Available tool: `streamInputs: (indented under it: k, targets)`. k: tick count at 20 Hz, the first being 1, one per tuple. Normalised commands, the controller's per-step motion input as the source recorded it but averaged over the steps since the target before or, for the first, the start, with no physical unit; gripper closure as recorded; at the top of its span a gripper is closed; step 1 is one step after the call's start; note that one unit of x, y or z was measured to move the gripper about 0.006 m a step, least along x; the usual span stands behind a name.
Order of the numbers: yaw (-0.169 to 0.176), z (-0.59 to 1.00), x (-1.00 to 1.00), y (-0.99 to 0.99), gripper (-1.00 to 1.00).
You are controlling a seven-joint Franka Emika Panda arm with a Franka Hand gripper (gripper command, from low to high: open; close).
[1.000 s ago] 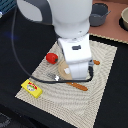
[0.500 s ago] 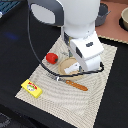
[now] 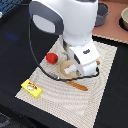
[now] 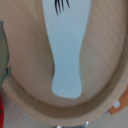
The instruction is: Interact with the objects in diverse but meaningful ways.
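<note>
A white fish lies flat in the tan plate, filling most of the wrist view, with a black mark at one end. In the exterior view my gripper hangs low over the tan plate; the arm's white hand covers its fingers, so their state does not show. A red tomato sits on the mat just off the plate toward the exterior view's left. A yellow box with red marks lies near the mat's front left corner.
An orange-handled utensil lies on the striped mat in front of the plate. A grey pot and a pale bowl stand at the back right. A black cable loops from the arm.
The hand has shifted a little toward the exterior view's left and come down closer to the plate. The tomato, the yellow box and the utensil have stayed where they were.
</note>
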Motion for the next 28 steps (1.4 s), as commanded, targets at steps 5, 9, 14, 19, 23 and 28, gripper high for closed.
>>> streamInputs:
  k: [5, 9, 14, 19, 23, 28]
  targets:
    - [0.046, -0.29, -0.01, 0.03, 1.0]
    - [0.043, -0.15, 0.0, 0.01, 1.0]
    - [0.039, -0.16, 0.0, 0.01, 1.0]
    - [0.049, 0.24, -0.04, 0.02, 1.0]
    - [0.062, 1.0, -0.26, 0.0, 1.0]
    - [0.009, 0.99, -0.04, -0.56, 1.0]
